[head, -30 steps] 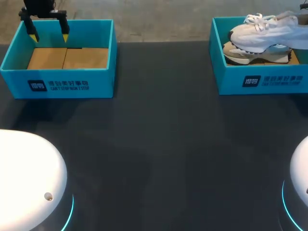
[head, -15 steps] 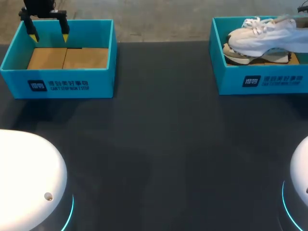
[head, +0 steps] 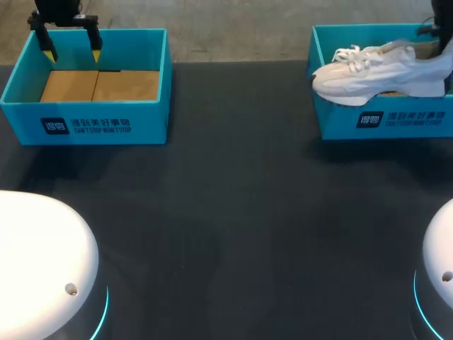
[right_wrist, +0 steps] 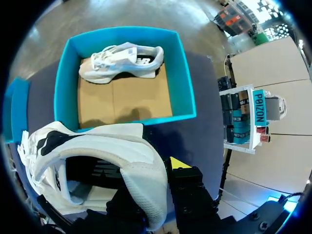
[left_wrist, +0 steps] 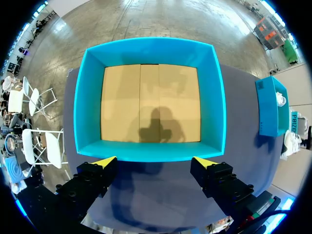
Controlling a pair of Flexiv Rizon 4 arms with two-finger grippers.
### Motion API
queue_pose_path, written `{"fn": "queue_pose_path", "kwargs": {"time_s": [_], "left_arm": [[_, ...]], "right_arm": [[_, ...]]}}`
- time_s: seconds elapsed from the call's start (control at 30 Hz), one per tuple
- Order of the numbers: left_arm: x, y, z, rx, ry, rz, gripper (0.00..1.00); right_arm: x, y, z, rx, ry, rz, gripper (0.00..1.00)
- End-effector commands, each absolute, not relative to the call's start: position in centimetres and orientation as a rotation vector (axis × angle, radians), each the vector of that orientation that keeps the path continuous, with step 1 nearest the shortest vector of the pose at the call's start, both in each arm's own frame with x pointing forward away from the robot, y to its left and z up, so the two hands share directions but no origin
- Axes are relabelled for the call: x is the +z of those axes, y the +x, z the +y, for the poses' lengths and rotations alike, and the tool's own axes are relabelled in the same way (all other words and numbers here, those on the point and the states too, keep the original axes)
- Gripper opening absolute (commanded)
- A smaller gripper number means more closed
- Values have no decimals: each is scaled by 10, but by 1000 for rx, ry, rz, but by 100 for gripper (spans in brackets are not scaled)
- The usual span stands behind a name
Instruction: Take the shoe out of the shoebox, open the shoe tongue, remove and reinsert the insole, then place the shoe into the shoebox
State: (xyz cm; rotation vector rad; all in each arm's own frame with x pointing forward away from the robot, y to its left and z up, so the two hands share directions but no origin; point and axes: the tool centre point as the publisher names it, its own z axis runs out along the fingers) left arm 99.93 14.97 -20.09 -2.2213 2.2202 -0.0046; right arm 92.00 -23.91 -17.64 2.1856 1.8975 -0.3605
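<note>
From my console, the right gripper (right_wrist: 163, 170) was clenched on the white shoe (head: 382, 71) at its heel collar (only one yellow fingertip (right_wrist: 178, 163) showed, outside the heel; the shoe hid the other). The shoe hung raised over the right shoebox (head: 386, 119), its toe pointing toward the middle of the dark table (head: 233, 212) and jutting past the box's wall, laces on top. In the right wrist view a second shoe (right_wrist: 122, 57) lay on the box's cardboard floor, along the side farthest from the gripper. My left gripper (head: 71, 44) hovered over the near wall of the left shoebox (head: 85, 120), fingers spread wide and grasping nothing. In the left wrist view that box's cardboard floor (left_wrist: 151, 102) lay ahead of the fingers, with the gripper's shadow across it.
</note>
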Motion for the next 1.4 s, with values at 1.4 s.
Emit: {"fn": "queue_pose_path", "kwargs": {"time_s": [1.4], "left_arm": [[-200,1000,150,-2,-2222,2220,100]], "right_arm": [[-184,752,-45,-319,2086,2029,0]]}}
